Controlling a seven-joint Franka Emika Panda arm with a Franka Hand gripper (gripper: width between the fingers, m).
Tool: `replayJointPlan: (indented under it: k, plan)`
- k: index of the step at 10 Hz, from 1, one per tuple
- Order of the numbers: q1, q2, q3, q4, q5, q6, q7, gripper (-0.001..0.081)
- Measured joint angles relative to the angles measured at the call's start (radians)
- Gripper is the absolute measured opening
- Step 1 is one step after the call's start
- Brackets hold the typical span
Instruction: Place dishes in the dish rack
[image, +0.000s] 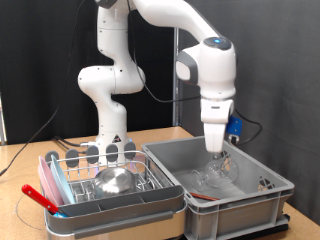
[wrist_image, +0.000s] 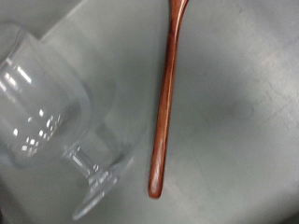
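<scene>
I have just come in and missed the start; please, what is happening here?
The robot arm has its gripper lowered into the grey plastic bin, just above a clear stemmed glass lying on its side next to a reddish-brown utensil handle. Its fingers do not show, so no grasp is visible. At the exterior view's left, the dish rack already holds a steel bowl.

White arm (image: 120, 60) stands on its base at the table's far edge, rises upright, then arches over toward the exterior view's right. Last links turn down, wrist (image: 215, 65) vertical, hand pointing straight down. Pincer (image: 220, 160) low, near the table's right side in the exterior view, tips hard to make out there. Wrist view shows no fingers, so jaw spread not readable. Nothing seen between the fingers.
</scene>
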Motion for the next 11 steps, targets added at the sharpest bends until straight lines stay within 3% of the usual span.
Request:
replayJointPlan:
  k: [3, 6, 11]
  plan:
    - [0.02, 0.116, 0.009, 0.103, -0.039, -0.048, 0.066, 0.0808]
    - [0.045, 0.175, 0.01, 0.141, -0.1, -0.053, 0.093, 0.0808]
    - [0.042, 0.194, 0.005, 0.111, -0.105, -0.012, 0.097, 0.0808]
